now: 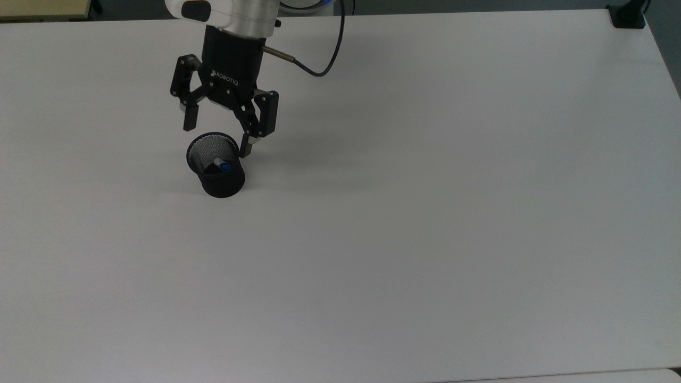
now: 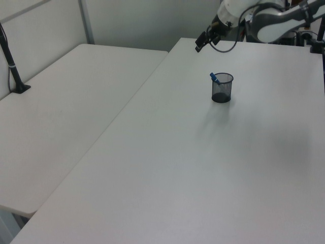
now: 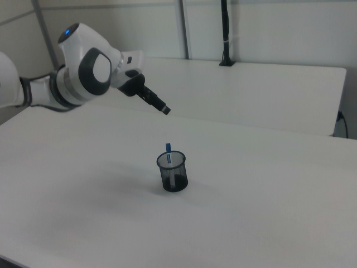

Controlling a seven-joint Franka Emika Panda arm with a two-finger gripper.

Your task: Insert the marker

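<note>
The slim white marker with the blue cap [image 1: 219, 164] is sitting inside the black wire-mesh pen cup [image 1: 215, 173], leaning against the rim with its blue end poking up just over the edge. In the left view the blue tip [image 2: 214, 77] sticks out at the left view's left side of the cup [image 2: 222, 89], and in the right view the marker [image 3: 168, 149] stands nearly upright, rising above the far side of the cup's rim [image 3: 172, 172].

The black two-finger end effector [image 1: 216, 140] is up off the white tabletop [image 1: 425, 213] and free of the cup, with its fingers spread wide and nothing between them. In the top view one fingertip [image 1: 188, 125] hangs over the tabletop just beyond the cup on the top view's left, and the other lines up right beside the cup's rim on the top view's right. The end effector's body is tilted, and a dark cable [image 1: 314, 66] loops off its wrist.

From the left view the end effector [image 2: 201, 42] is well above and behind the cup, toward the far edge of the tabletop. The right view has it [image 3: 163, 109] hanging in the air above the cup and a bit to the right view's left, on the end of the white arm [image 3: 83, 70].

A second white tabletop [image 2: 61, 117] sits alongside this one, with a black clamp post [image 2: 10, 61] on it.
</note>
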